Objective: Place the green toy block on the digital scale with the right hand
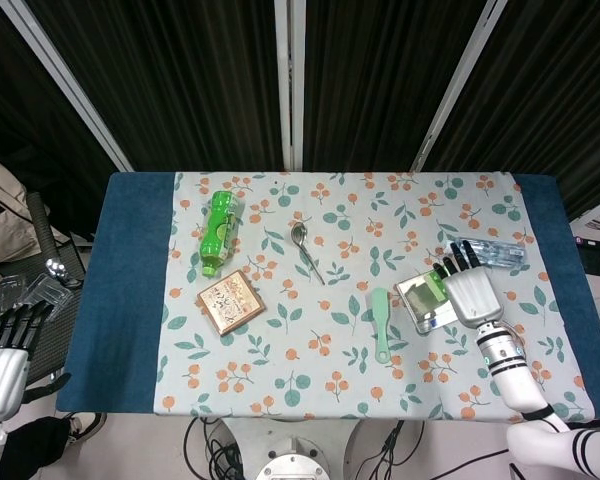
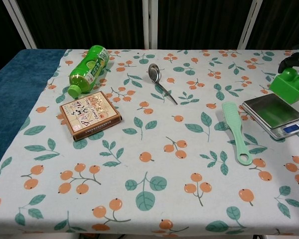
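Green toy block (image 2: pixel 289 84) in right hand (image 1: pixel 470 293) — above digital scale (image 2: pixel 274 112)

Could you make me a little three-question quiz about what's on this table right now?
1. True or false: the green block already rests flat on the scale.
2. Which lies nearest the scale? A) the green bottle B) the spoon C) the pale green scoop
3. Fill in: the brown box lies just below the green ____ in the head view.

Key
1. False: the right hand holds it above the scale's far edge; contact cannot be seen.
2. C
3. bottle

The left hand hangs off the table's left side, fingers apart, holding nothing.
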Controlling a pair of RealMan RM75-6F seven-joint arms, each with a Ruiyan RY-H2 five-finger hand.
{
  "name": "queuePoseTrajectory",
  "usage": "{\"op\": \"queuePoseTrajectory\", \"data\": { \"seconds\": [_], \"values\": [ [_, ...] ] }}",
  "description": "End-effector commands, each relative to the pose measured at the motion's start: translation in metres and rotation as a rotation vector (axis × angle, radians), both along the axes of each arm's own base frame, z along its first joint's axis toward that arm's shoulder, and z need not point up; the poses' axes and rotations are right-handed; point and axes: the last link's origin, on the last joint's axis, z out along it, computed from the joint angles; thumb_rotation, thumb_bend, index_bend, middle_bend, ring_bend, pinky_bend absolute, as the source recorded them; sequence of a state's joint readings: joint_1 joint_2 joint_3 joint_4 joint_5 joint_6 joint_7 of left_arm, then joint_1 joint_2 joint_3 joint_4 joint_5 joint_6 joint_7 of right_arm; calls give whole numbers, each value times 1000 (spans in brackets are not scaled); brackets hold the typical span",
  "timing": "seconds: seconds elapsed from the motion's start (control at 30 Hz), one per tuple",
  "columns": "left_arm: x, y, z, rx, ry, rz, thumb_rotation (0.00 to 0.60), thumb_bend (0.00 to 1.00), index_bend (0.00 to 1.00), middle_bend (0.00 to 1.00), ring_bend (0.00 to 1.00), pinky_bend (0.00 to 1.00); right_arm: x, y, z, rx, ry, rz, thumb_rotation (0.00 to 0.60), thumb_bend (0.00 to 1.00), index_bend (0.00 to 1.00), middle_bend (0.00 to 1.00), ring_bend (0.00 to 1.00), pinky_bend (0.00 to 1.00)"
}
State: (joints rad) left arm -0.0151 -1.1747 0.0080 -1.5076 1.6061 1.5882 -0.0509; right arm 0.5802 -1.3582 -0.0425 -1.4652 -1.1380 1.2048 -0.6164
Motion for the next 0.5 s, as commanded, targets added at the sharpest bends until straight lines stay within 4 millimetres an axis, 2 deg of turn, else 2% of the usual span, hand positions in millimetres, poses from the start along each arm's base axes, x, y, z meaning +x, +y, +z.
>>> {"op": "queuePoseTrajectory", "data": {
  "seconds": [0.03,0.37,0.5],
  "values": [
    [0,0,0,0,-1,1,600,53,26,27,0,0,-5,1,-8,16,-21,-27,600,327,432,469,58,0],
    [-4,0,0,-5,0,15,600,53,26,27,0,0,-5,-2,-26,40,-15,-17,600,326,423,456,58,0],
    [-6,0,0,-3,-2,17,600,53,26,27,0,0,-4,-1,-29,56,-3,-17,600,296,348,391,54,0]
  ]
}}
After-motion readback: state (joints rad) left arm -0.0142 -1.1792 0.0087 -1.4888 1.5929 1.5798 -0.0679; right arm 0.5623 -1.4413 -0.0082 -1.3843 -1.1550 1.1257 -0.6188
